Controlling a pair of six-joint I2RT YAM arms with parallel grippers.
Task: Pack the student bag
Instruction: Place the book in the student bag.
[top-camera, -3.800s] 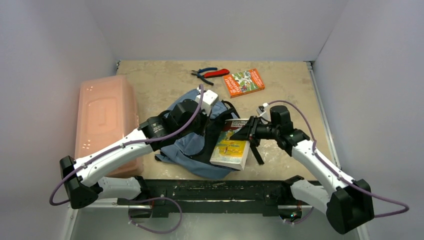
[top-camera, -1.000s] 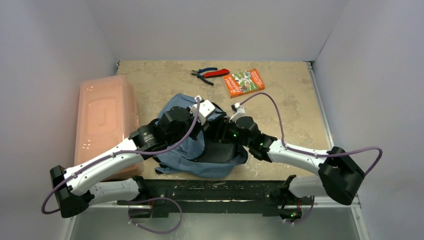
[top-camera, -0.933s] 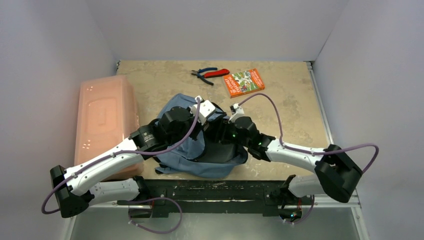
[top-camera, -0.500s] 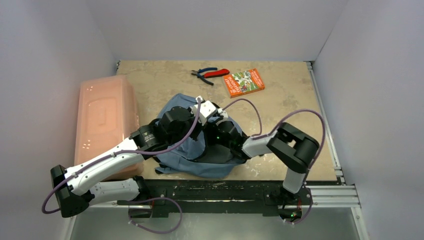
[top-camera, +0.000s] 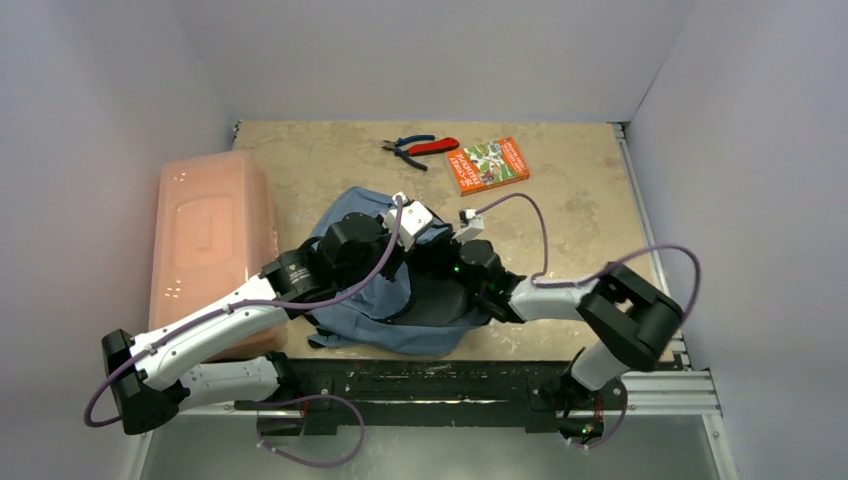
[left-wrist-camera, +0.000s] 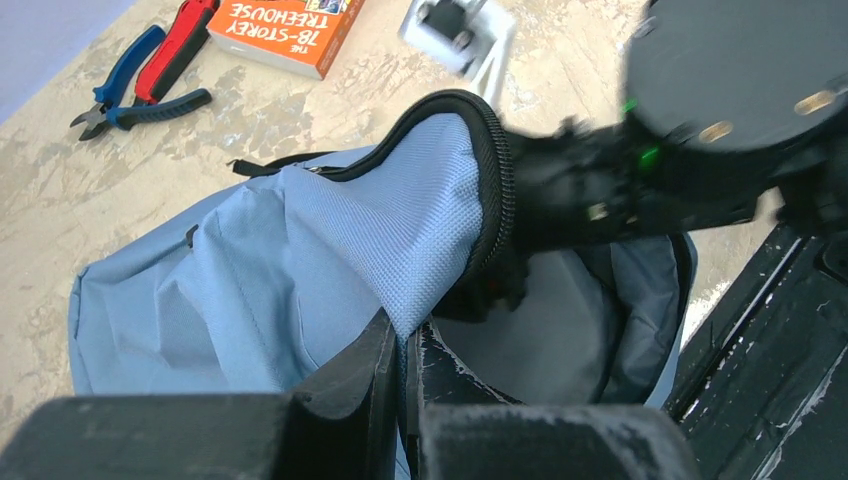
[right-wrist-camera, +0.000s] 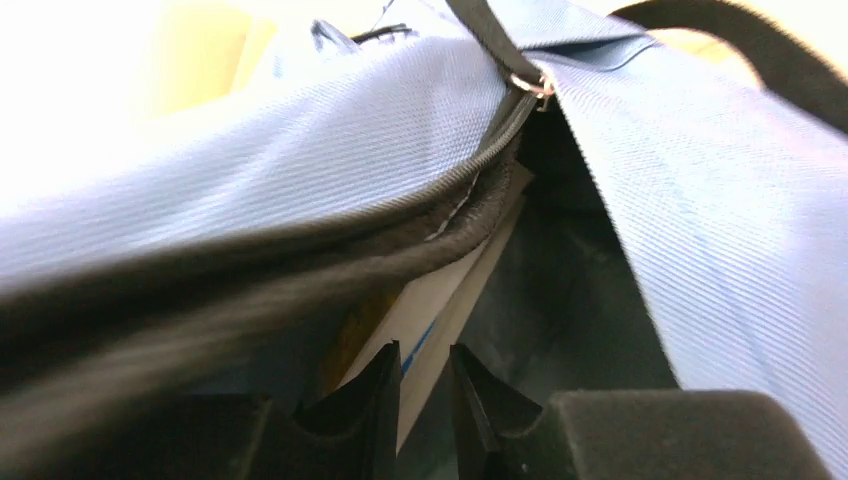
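Student bag (top-camera: 355, 322), grey-blue, is lying mid-bench (top-camera: 320, 165) just beside a pink box (top-camera: 210, 240), mouth gaping. Left hand (left-wrist-camera: 405, 335) is pinching the zip-trimmed flap, fingers pressed together on the fabric. Right hand (right-wrist-camera: 425, 395) is sitting inside the mouth, fingers parted around a book's pale edge. Pliers (top-camera: 420, 147) and an orange book (top-camera: 487, 165) are lying at the far side.

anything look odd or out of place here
Only the pliers beside the orange book at the far edge: a hand tool among school things. The student bag is rumpled, nothing spilled or damaged.
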